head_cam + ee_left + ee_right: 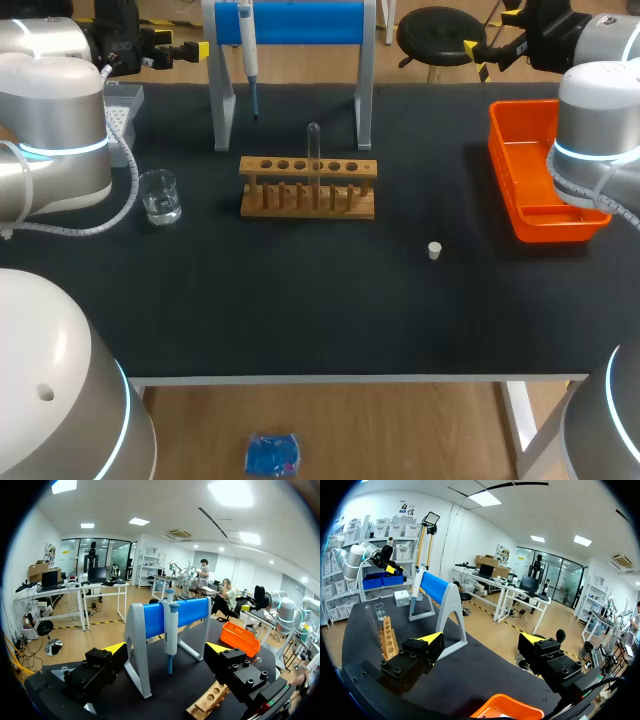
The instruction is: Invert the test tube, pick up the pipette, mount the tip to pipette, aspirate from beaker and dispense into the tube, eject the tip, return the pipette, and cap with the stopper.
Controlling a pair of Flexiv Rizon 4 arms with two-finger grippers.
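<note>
A clear test tube stands upside down in the wooden rack at mid-table; the right wrist view shows the tube and rack too. The pipette hangs on the blue-barred stand behind the rack, and sits straight ahead of my left gripper as pipette. A glass beaker is left of the rack. The small white stopper lies to the rack's right. My left gripper is open and empty at the far left. At the far right my right gripper is open and empty.
An orange bin stands at the right edge, below my right gripper as bin. A tip box sits at the far left by my left arm. The stand's grey legs flank the space behind the rack.
</note>
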